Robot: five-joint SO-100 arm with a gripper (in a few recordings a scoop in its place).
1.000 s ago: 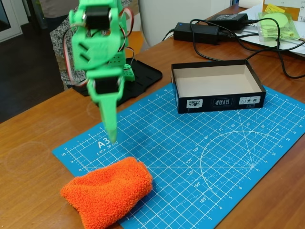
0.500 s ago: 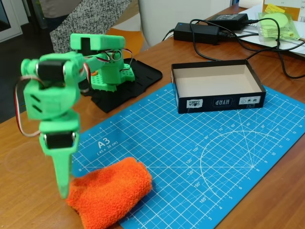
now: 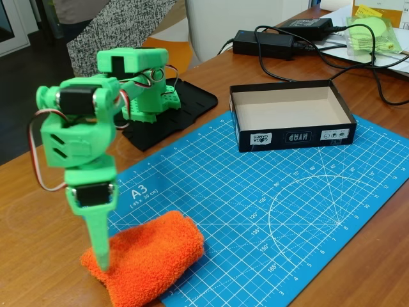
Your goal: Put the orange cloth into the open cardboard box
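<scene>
We note the open cardboard box (image 3: pixel 291 115) at the cutting mat's (image 3: pixel 255 211) far edge, empty. The orange cloth (image 3: pixel 150 256) overhangs the mat's near-left corner. The gripper (image 3: pixel 101 252) touches its left end; jaw state unclear. We should seat deep before closing.

In the fixed view the green hand (image 3: pixel 102 256) points down at a slight tilt, its tip touching the left end of the orange cloth (image 3: pixel 148 257) on the blue cutting mat (image 3: pixel 268 198). The open cardboard box (image 3: pixel 291 135) sits well apart at the mat's far edge on the counter (image 3: pixel 38 192).
</scene>
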